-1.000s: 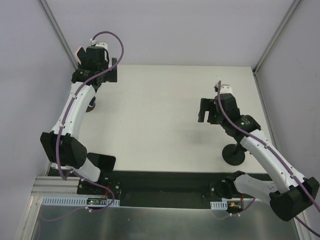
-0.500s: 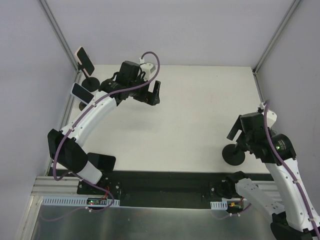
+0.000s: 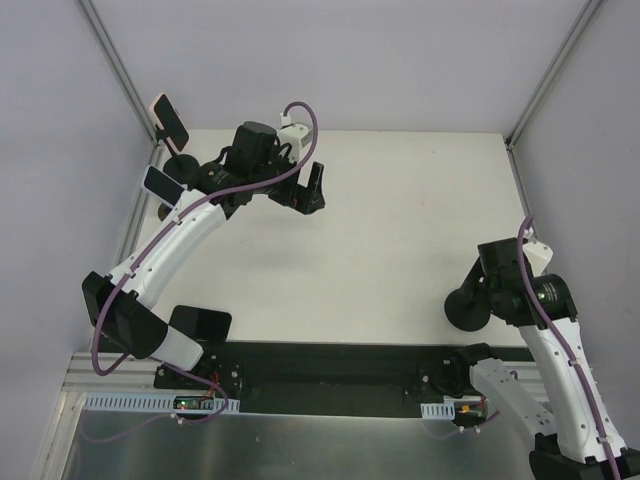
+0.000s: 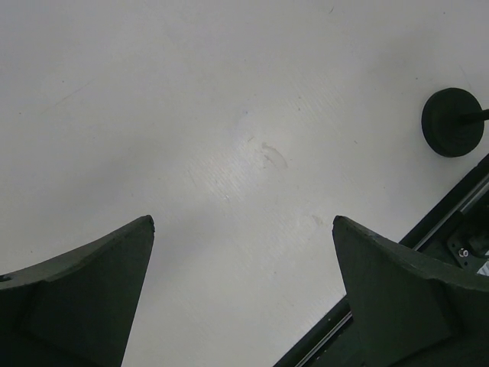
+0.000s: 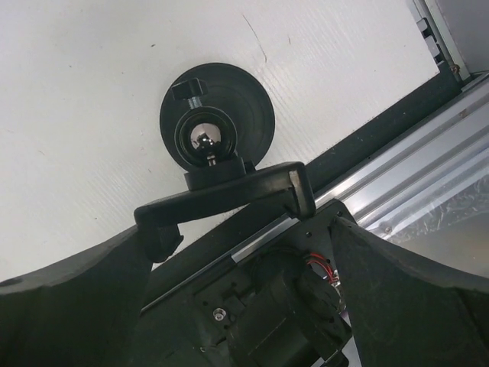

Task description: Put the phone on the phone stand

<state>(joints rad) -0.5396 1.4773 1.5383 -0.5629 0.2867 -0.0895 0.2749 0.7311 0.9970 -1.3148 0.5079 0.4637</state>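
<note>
Far left, top view only: two dark slim phones [image 3: 170, 120] sit tilted on black stands by the wall | left gripper [image 3: 303, 192] spread wide over white table [image 3: 400, 220], holding nothing | black round-based phone stand [image 5: 218, 122], clamp bar visible only in the right wrist view | right gripper [image 5: 241, 229] spread, empty, just above it.

The white table [image 3: 400, 220] bears an empty round-based black phone stand [image 3: 466, 310] at its near right and two phone-holding stands [image 3: 178, 163] along its far left edge.
</note>
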